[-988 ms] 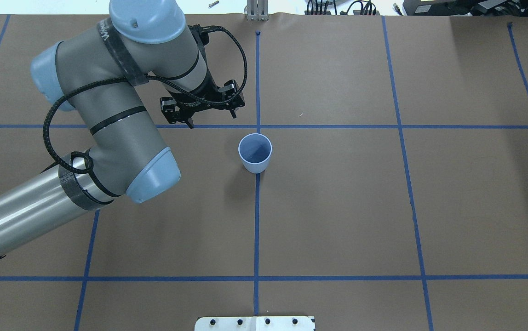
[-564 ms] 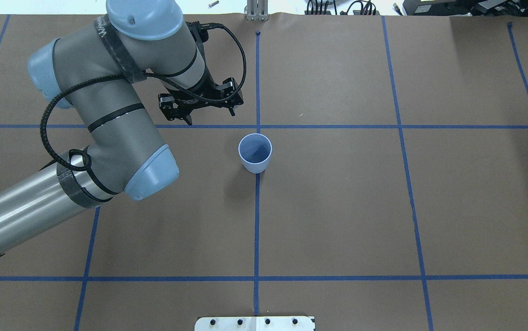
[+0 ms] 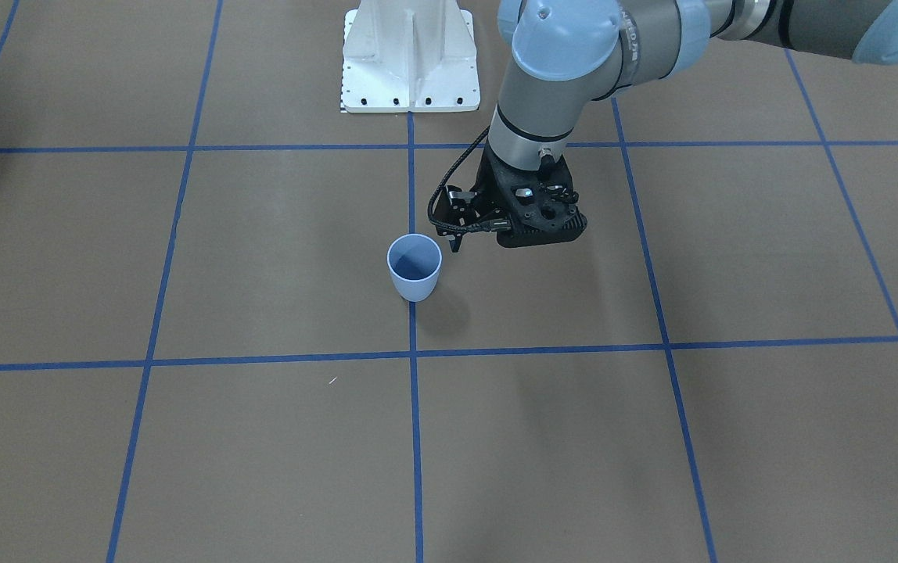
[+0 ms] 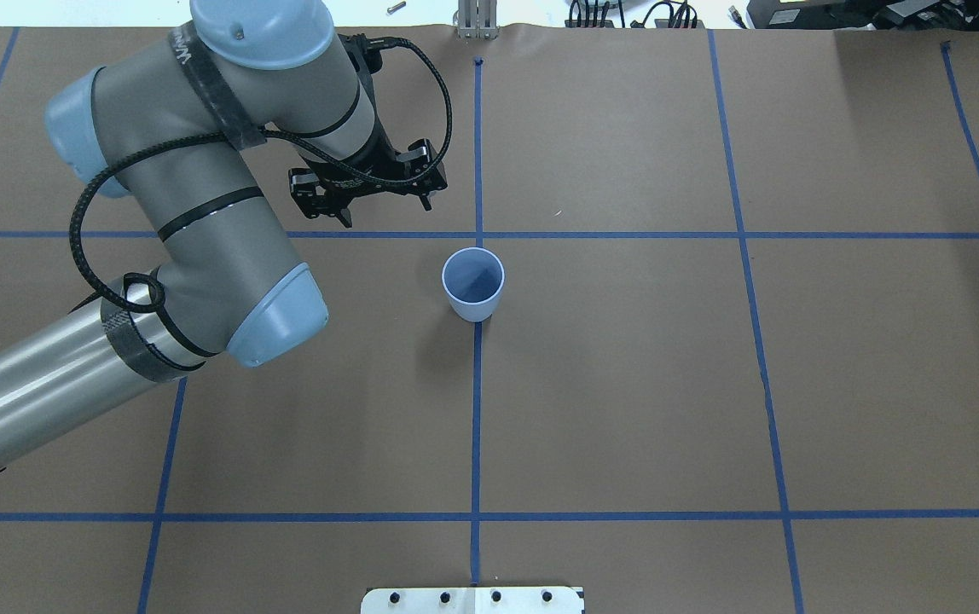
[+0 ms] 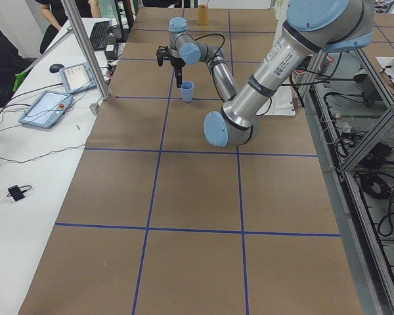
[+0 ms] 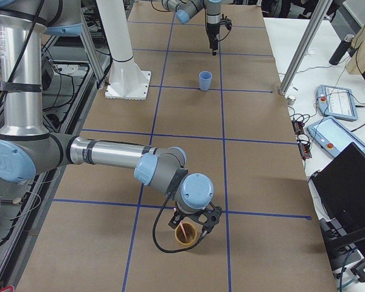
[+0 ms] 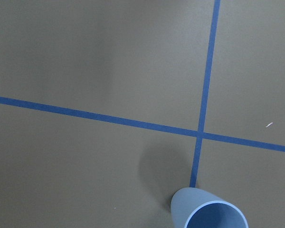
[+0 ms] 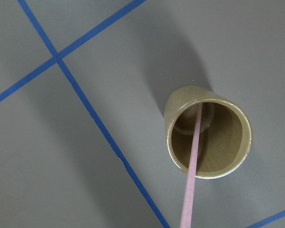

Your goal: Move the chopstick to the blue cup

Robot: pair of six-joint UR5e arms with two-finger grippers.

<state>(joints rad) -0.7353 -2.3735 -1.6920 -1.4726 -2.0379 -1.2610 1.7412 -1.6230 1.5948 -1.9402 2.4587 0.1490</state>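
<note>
Spotted chopstick (image 8: 192, 166) leaning in tan cup (image 8: 228, 142) mid-frame, well apart from blue cup (image 4: 473, 284). Found left end effector (image 4: 388, 215) gaping wide; same for right end effector (image 6: 190, 231). Could snag that rim if lifted crooked.

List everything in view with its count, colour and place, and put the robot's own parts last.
pale pink thin chopstick: one, pink, leaning inside the tan cup.
tan round cup: one, tan, upright on the table under the right gripper.
pale blue tapered cup: one, blue, upright and empty, on a tape line near the table's middle.
blue tape lines: a grid, blue, across the brown table cover.
white base plate: one, white, at the robot's edge of the table.
grey control tablets: two, grey, on the white side bench.
left gripper: one, black, open and empty, in the air beside the blue cup.
right gripper: one, black, over the tan cup; open.
</note>
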